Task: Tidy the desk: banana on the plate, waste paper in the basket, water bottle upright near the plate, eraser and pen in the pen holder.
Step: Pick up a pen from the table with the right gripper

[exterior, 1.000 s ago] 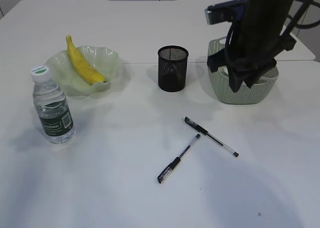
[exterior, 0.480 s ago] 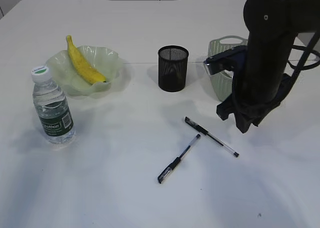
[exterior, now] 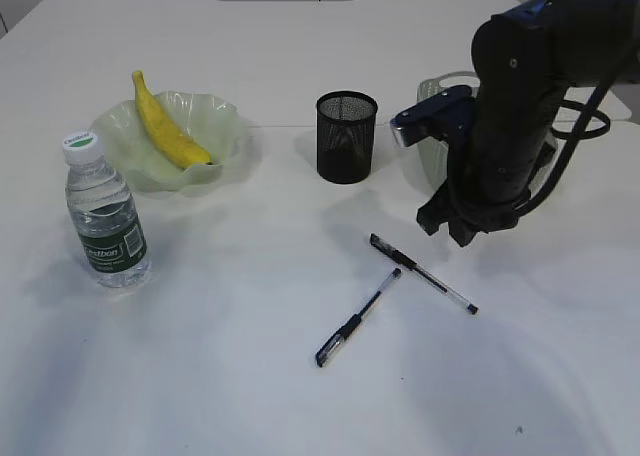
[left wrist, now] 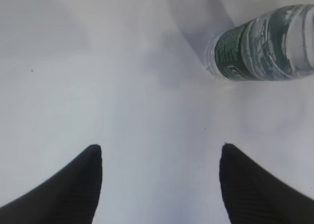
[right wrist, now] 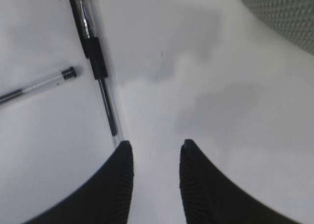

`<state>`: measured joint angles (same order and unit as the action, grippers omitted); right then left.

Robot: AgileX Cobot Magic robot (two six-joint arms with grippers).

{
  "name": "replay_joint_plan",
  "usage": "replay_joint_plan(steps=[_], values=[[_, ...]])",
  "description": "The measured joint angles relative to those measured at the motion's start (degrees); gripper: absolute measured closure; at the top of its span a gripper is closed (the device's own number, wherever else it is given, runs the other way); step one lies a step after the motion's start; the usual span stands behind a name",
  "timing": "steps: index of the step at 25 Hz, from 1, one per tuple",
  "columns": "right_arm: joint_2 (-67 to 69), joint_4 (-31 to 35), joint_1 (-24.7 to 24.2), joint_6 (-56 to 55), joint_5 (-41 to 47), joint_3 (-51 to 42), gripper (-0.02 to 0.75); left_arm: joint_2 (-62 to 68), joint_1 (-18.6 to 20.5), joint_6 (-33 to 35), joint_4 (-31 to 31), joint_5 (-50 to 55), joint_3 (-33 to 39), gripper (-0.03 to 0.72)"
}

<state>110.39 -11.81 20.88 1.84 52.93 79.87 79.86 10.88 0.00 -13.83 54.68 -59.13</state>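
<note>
A yellow banana (exterior: 166, 128) lies on the pale green plate (exterior: 222, 111) at the back left. A water bottle (exterior: 104, 216) stands upright in front of the plate; it also shows in the left wrist view (left wrist: 265, 43). Two pens (exterior: 422, 273) (exterior: 358, 317) lie on the table in front of the black mesh pen holder (exterior: 345, 137); both show in the right wrist view (right wrist: 96, 62) (right wrist: 37, 86). My right gripper (exterior: 450, 228) (right wrist: 156, 145) is open and empty, just right of the nearer pen. My left gripper (left wrist: 159, 148) is open and empty over bare table. No eraser or waste paper shows.
The green woven basket (exterior: 432, 126) stands at the back right, mostly hidden behind my right arm; its wall shows in the right wrist view (right wrist: 284, 13). A table seam runs behind the plate and pen holder.
My right arm has moved down. The objects on the table have not moved.
</note>
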Motion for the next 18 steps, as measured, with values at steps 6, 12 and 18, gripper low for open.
replay_joint_plan(steps=[6,12,18], values=[[1.24,2.61,0.00,-1.09,-1.71,1.33,0.496,0.00,0.00,0.00,0.00,0.00,0.00,0.160],[6.94,7.56,-0.09,3.26,2.16,5.88,0.491,0.00,0.00,0.00,0.00,0.00,0.00,0.160],[11.83,10.75,-0.96,4.95,3.20,10.01,0.486,0.00,0.00,0.00,0.00,0.00,0.00,0.160]])
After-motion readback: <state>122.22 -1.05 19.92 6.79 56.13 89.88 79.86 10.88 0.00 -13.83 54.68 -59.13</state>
